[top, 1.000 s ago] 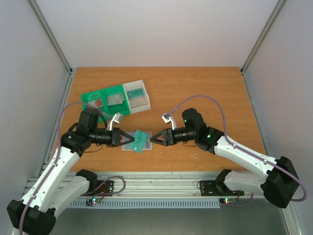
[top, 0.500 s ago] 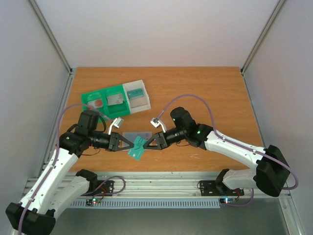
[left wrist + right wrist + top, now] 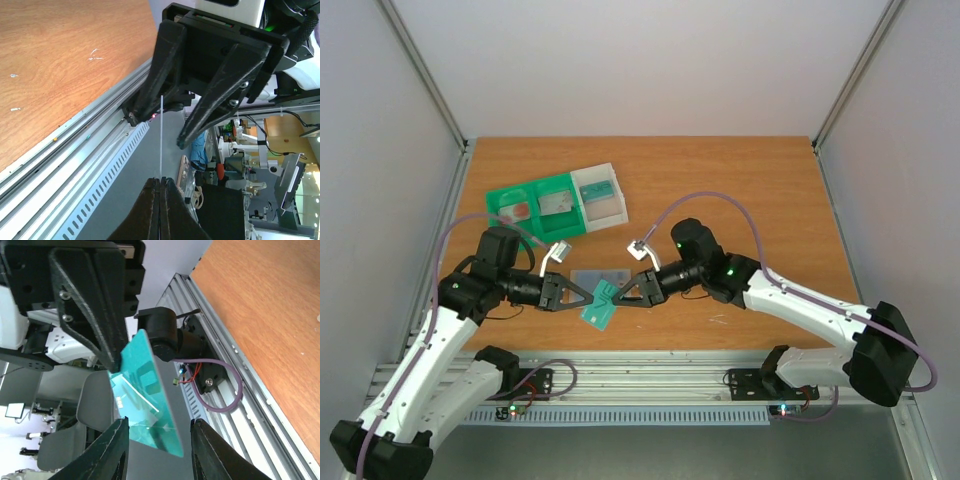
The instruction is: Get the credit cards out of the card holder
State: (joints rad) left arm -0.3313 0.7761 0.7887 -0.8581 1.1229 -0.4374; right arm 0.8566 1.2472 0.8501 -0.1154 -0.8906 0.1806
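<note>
Just nearer than the card holder (image 3: pixel 587 276), a teal card (image 3: pixel 600 312) is held clear of the worktop (image 3: pixel 740 190), tilted, pinched by one edge in the closed left hand (image 3: pixel 590 297). The right hand (image 3: pixel 621 295) meets it at the holder's near right, fingers parted either side of the card, not clamped. The holder lies flat; a green-and-white tray (image 3: pixel 556 205) sits beyond it, far left.

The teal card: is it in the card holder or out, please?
Out: the left gripper holds the teal card aloft, off the card holder.
</note>
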